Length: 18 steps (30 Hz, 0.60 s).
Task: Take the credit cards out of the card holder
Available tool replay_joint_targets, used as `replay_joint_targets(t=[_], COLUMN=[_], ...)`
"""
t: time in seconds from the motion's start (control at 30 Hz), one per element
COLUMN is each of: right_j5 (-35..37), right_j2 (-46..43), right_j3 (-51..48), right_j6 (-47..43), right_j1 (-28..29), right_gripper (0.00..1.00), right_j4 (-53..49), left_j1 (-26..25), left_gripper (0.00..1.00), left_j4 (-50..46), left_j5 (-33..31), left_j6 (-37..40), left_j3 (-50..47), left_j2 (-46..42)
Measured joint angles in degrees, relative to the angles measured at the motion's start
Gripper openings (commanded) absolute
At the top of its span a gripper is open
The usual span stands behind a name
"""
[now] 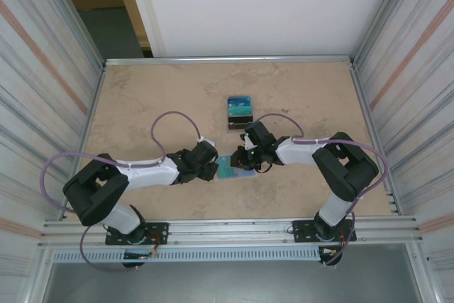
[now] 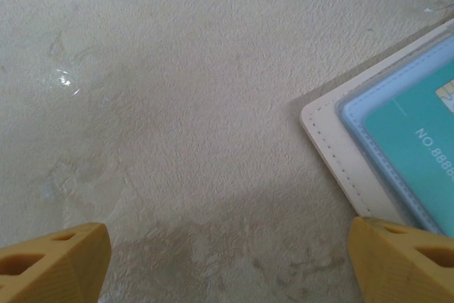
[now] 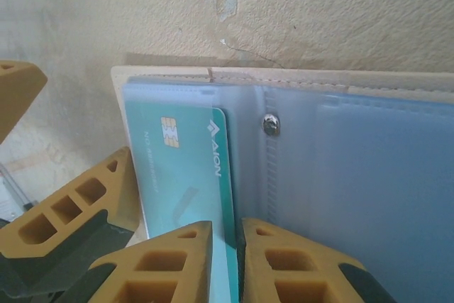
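My right claw is closed on the near edge of a teal credit card of thin plastic with a gold chip. The two yellow fingers stand almost together and the card's edge passes between them. Most of this card lies inside the left clear pocket of the open card holder, which is a flat white case with a stitched border, blue-tinted plastic pockets and a small metal snap in the middle.

My left claw is wide apart and holds nothing. Its left finger is over the bare beige table, and its right finger is at the near corner of the card holder, just beside the teal credit card. I cannot tell if it presses on the border.

From above, the card holder lies flat in the near middle of the table, between my left claw and my right claw. A little farther away a small open box of teal and blue cards stands on the table, apart from the holder. How many cards are in it I cannot tell.
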Motion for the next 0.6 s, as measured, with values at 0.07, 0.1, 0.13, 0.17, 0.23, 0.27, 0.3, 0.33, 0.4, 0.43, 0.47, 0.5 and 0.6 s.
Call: replay_joint_targets(t=[0.07, 0.1, 0.13, 0.17, 0.23, 0.27, 0.3, 0.33, 0.4, 0.43, 0.47, 0.5, 0.6], right_j5=[-1.05, -1.77, -2.29, -2.97, -4.2, -4.83, -5.16, -5.62, -6.43, -6.82, -7.28, -7.76, -8.61], right_j2=[0.0, 0.0, 0.0, 0.0, 0.0, 0.0, 0.0, 0.02, 0.02, 0.09, 0.24, 0.39, 1.16], right_j3=[-0.83, -1.46, -2.03, -2.62, -3.61, -4.02, -4.26, -4.42, -4.63, -4.7, -4.7, -4.7, -4.7], right_j6=[0.44, 0.87, 1.14, 1.42, 2.29, 2.6, 2.82, 2.99, 3.23, 3.58, 3.87, 4.02, 4.31], right_j1=[-0.52, -0.85, -1.09, -1.42, -1.84, -2.08, -2.16, -2.16, -2.16, -2.16, -2.16, -2.16, -2.16], right_gripper=[0.16, 0.15, 0.14, 0.14, 0.13, 0.13, 0.13, 0.13, 0.13, 0.13, 0.13, 0.13, 0.13], right_j4=[1.29, 2.32, 3.13, 4.0, 5.68, 6.51, 7.21, 7.76, 8.94, 9.55, 10.21, 10.78, 12.24], left_j1=[-0.11, -0.11, -0.11, -0.11, -0.11, -0.11, -0.11, -0.11, -0.11, -0.11, -0.11, -0.11, -0.2], left_gripper=[0.88, 0.88, 0.88, 0.88, 0.88, 0.88, 0.88, 0.88, 0.88, 0.88, 0.88, 0.88, 0.88], left_j4=[-0.02, -0.02, -0.04, -0.04, -0.13, -0.13, -0.15, -0.22, -0.28, -0.31, -0.31, -0.33, -0.44], left_j5=[-0.02, -0.02, -0.02, -0.02, 0.0, 0.0, 0.0, 0.0, 0.02, 0.02, 0.04, 0.04, 0.02], left_j6=[0.0, 0.0, 0.0, 0.0, 0.0, 0.0, 0.0, 0.0, 0.02, 0.02, 0.02, 0.02, 0.02], left_j3=[0.0, 0.0, 0.02, 0.04, 0.09, 0.09, 0.11, 0.15, 0.35, 0.42, 0.44, 0.5, 0.61], left_j2=[0.0, 0.0, 0.02, 0.02, 0.02, 0.02, 0.02, 0.02, 0.2, 0.28, 0.33, 0.37, 0.44])
